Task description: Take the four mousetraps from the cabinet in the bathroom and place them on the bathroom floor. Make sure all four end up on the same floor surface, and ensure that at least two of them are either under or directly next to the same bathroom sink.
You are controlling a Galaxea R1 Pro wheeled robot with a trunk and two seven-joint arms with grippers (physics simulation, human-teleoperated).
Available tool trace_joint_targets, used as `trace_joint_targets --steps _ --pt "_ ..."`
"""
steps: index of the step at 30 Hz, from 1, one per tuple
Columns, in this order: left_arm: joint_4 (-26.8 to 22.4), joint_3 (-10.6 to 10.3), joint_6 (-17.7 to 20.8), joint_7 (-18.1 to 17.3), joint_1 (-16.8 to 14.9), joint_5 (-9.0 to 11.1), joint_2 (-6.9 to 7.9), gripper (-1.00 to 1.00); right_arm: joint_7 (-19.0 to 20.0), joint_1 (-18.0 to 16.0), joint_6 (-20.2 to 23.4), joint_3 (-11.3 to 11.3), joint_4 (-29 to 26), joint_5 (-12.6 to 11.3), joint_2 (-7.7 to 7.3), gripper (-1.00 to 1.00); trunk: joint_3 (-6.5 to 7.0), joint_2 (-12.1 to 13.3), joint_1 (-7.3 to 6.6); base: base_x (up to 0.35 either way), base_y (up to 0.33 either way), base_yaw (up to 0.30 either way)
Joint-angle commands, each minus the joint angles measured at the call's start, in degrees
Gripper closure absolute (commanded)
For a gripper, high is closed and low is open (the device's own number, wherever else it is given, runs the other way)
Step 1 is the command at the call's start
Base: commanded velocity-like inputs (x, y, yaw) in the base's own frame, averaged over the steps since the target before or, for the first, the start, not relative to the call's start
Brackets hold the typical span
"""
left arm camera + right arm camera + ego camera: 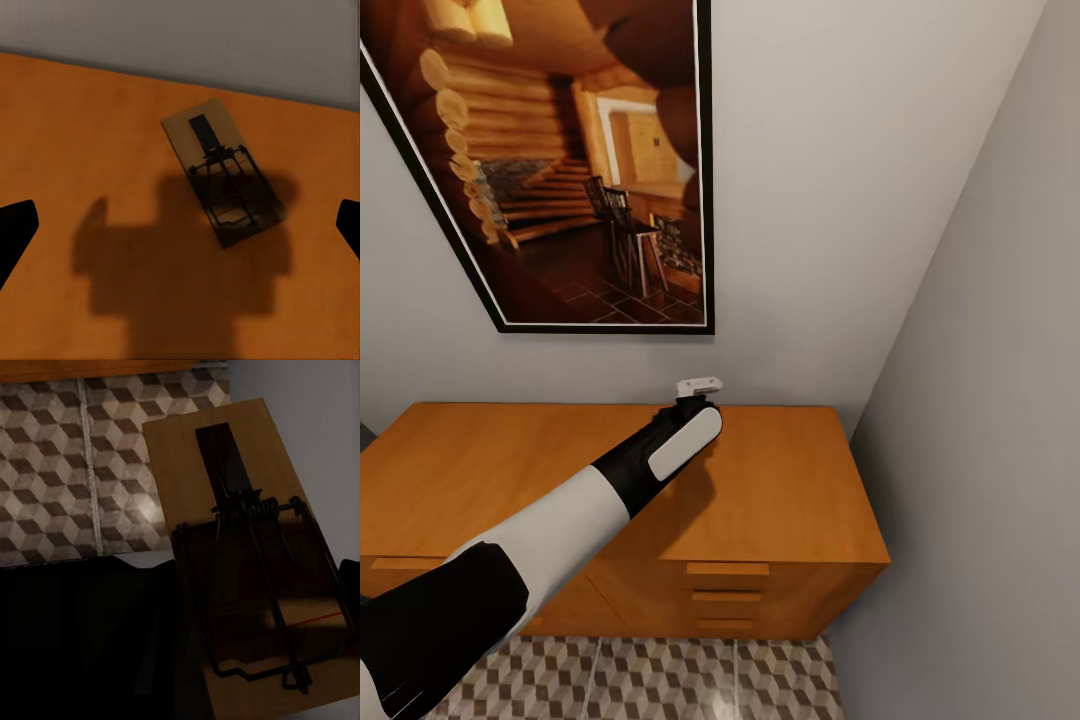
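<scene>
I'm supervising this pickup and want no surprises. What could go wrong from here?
1. The mousetrap on the cabinet lies skewed between the open left gripper fingers; closing now could catch a corner and spin it.
2. It lies near the wall, so it could be pushed against it.
3. The right gripper's mousetrap hangs over the floor; a slip drops it.

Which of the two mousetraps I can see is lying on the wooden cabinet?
The mousetrap under the left gripper lies on the cabinet; the other mousetrap is above tiled floor.
</scene>
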Motion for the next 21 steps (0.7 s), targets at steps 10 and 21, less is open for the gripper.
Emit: trace_joint_targets --steps 10,21 --pt "-0.29 -0.16 0.34 0.30 -0.09 0.22 0.03 -1.00 -0.19 -0.04 -0.20 0.50 0.04 -0.55 0.02 1.00 -0.79 -0.11 0.03 0.000 0.000 0.000" --pt "-3.66 -0.41 0.45 0.23 -0.09 0.23 -0.06 -1.00 -0.19 -0.04 -0.20 0.50 0.04 -0.55 0.09 1.00 -1.78 -0.11 0.03 0.000 0.000 0.000"
